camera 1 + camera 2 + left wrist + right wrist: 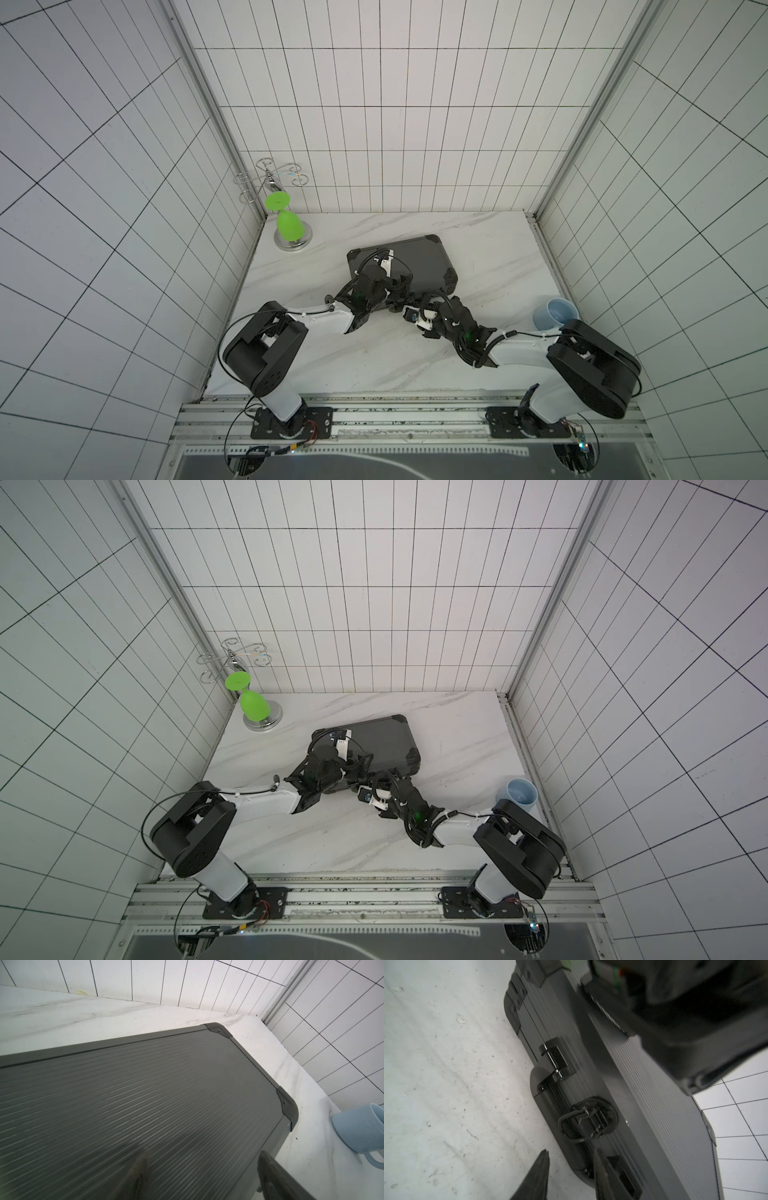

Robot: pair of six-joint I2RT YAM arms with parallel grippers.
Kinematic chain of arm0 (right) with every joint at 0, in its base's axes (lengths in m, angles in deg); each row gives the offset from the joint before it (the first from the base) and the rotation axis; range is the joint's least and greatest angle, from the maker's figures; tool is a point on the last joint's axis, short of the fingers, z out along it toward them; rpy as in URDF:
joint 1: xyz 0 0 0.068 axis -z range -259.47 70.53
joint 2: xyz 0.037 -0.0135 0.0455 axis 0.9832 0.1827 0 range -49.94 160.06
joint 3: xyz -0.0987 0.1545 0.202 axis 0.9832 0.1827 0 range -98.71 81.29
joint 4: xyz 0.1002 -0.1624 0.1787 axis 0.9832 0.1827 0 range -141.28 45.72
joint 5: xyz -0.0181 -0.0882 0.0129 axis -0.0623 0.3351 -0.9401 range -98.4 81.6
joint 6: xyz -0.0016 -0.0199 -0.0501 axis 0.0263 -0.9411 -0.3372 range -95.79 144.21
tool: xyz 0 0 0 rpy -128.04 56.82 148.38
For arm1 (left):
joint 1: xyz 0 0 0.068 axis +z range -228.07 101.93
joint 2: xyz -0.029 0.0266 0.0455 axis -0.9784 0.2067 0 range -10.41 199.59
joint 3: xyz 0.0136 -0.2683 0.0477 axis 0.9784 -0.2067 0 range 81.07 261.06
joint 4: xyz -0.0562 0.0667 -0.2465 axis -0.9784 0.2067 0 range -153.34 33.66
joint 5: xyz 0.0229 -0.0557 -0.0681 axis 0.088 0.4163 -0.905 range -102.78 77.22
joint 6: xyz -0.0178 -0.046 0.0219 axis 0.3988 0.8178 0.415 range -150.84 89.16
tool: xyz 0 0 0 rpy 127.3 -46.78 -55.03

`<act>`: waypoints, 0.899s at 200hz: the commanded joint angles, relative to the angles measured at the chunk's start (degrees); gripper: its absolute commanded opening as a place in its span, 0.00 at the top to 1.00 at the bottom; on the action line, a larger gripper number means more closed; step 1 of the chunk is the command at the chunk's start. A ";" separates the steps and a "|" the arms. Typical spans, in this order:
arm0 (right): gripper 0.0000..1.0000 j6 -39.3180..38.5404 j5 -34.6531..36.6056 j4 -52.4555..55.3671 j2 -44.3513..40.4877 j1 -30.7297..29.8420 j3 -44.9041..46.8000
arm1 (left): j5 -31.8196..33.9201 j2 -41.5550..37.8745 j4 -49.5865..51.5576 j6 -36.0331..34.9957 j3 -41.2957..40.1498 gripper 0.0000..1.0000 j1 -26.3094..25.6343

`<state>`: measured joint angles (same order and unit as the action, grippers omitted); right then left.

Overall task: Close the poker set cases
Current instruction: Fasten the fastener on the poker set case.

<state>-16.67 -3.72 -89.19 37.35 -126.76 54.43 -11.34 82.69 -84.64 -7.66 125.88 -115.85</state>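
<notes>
Poker set case (415, 259): lid down on its base, lying flat toward the back middle of the bench (374, 365); its front side with the handle (548, 1103) faces the arms.
Left claw (203, 1176): spread wide and empty. One finger (139, 1172) shows blurred over the ribbed lid, the other past the front edge; contact cannot be told.
Right claw (571, 1178): partly apart, clamped on nothing. It sits low at the case front, one finger over bare bench, the other over the handle's end.
Latch (556, 1059): on the front side, beside the handle.
Blue mug (555, 318): by the right wall, well apart from the case.

No legible text or markings
</notes>
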 commanded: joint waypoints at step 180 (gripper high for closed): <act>0.78 7.42 6.52 -13.46 8.74 -0.23 -8.47 | 4.12 -9.92 17.09 0.12 -2.19 0.03 0.07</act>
<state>-11.34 -0.07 -95.25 44.69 -126.76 51.96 -7.87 71.52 -68.86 -7.75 123.35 -115.89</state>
